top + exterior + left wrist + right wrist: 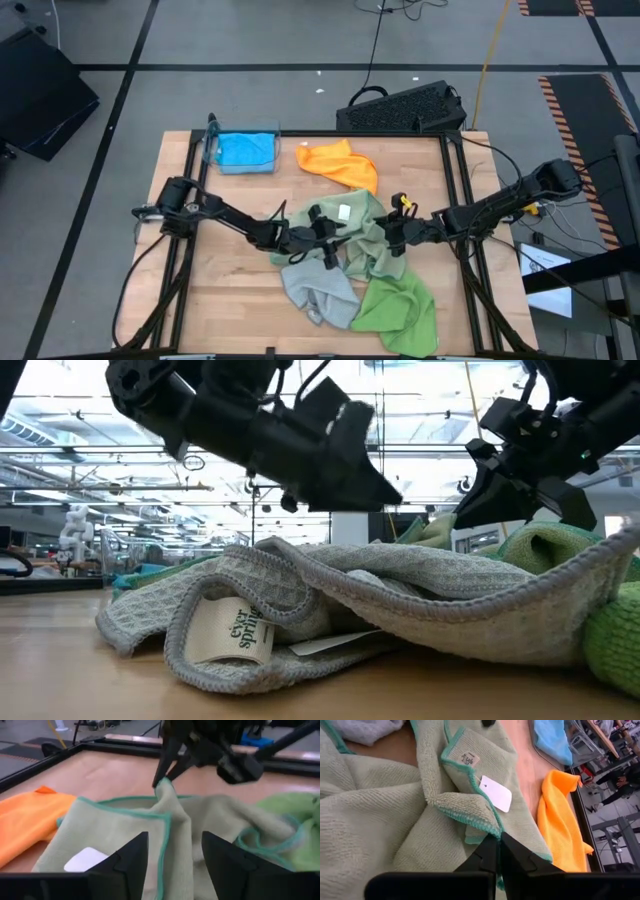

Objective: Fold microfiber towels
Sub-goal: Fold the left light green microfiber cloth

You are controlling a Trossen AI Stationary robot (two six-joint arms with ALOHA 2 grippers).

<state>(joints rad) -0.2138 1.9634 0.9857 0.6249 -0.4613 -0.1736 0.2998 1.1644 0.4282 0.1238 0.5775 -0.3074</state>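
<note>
Pale sage green towels [358,228] with teal hems lie crumpled at the table's middle, one bearing a white tag [496,793]. A light grey towel [315,290] and a bright green towel [402,305] lie nearer the front edge. The orange towel [340,163] lies at the far side. The blue towel [245,150] sits in a clear bin. My left gripper [175,851] stands open just over the sage heap, a ridge of cloth showing between its fingers. My right gripper [499,847] is shut on a sage towel's hem. My right gripper pinches the teal-hemmed edge [487,834] of a sage towel between its two fingers. The fingers come slanting down from the table's right. The cloth rises to a small peak at the fingertips [162,782], while the rest of the towel lies slack on the table.
A dark metal frame [455,190] runs around the wooden tabletop. A black keyboard-like object [405,108] lies beyond the far edge. Bare wood [225,290] shows at the near left. In the low view the grey towel [400,590] fills the foreground.
</note>
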